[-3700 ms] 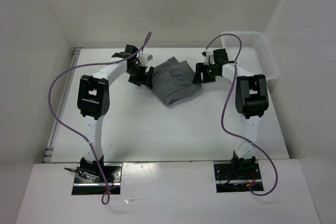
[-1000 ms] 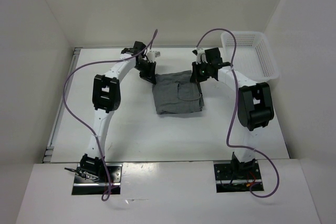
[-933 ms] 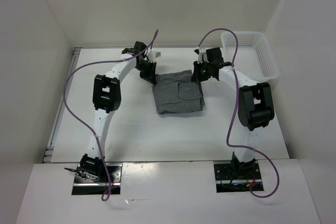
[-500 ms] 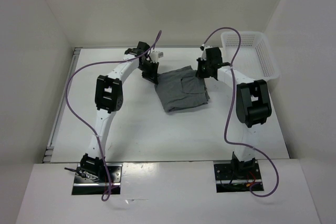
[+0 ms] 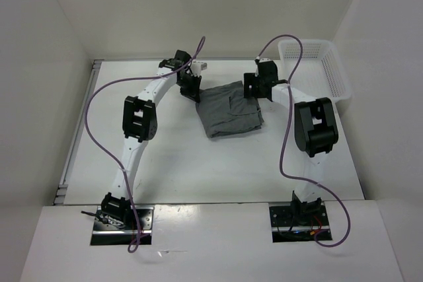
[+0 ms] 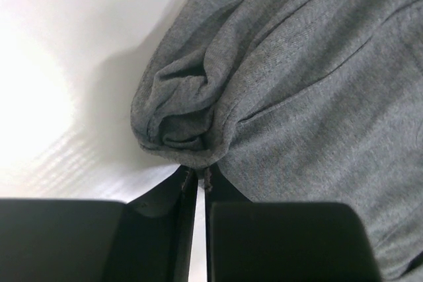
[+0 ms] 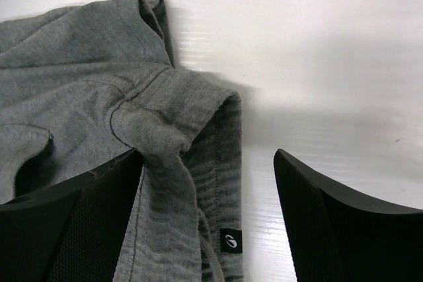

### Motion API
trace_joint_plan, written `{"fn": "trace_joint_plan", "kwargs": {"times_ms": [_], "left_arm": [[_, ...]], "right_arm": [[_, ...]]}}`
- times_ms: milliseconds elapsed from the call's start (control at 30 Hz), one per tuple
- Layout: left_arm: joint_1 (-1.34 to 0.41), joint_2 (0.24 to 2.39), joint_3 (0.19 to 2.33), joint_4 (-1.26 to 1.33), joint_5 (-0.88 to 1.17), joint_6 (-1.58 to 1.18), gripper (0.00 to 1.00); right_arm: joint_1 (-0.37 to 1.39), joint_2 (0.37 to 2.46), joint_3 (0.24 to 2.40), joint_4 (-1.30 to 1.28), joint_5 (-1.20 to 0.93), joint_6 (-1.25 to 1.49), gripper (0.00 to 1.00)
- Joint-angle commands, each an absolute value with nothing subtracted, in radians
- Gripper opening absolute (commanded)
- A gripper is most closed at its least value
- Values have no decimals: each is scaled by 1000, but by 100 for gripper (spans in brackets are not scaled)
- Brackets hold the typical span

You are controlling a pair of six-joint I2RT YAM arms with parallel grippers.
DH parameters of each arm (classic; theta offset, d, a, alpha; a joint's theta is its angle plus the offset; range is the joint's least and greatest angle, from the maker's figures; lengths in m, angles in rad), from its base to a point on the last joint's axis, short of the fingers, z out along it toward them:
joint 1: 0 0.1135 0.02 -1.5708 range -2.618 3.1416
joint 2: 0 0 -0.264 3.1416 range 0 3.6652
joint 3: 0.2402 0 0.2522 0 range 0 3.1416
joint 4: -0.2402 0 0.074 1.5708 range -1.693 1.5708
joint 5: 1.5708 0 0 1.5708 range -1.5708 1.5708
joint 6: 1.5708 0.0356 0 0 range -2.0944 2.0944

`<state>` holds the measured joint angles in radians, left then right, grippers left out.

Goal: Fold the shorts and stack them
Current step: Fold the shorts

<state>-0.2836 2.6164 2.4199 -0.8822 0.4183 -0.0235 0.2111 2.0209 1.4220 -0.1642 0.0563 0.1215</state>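
Pinching bunched corner of grey shorts [image 5: 230, 105] in clenched left tool [image 6: 196, 183]; straddling another corner with released right tool [image 7: 206, 154], on tabletop [image 5: 172, 156].

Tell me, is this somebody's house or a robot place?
Probably a robot lab's test booth, not a house: plain white walls box in a white table, two robot arms are bolted at its near edge, with grey shorts and a white mesh basket on it.

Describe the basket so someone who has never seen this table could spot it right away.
Start at the white table and look to its far right corner. The basket sits there: a rigid white mesh box, open on top, unlike the soft grey shorts lying further left on the table.
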Motion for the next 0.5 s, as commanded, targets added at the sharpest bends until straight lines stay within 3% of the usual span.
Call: {"fn": "trace_joint_plan", "kwargs": {"times_ms": [0,333,467], "left_arm": [[-293,2657,2491,-868,370,0,13],[-302,2720,2652,-802,360,0,22],[-302,2740,2694,-773,360,0,35]], "right_arm": [[206,1915,1437,-121,66,92,87],[206,1686,1330,-204,78,36,89],[206,1655,1308,-225,91,9,91]]}}
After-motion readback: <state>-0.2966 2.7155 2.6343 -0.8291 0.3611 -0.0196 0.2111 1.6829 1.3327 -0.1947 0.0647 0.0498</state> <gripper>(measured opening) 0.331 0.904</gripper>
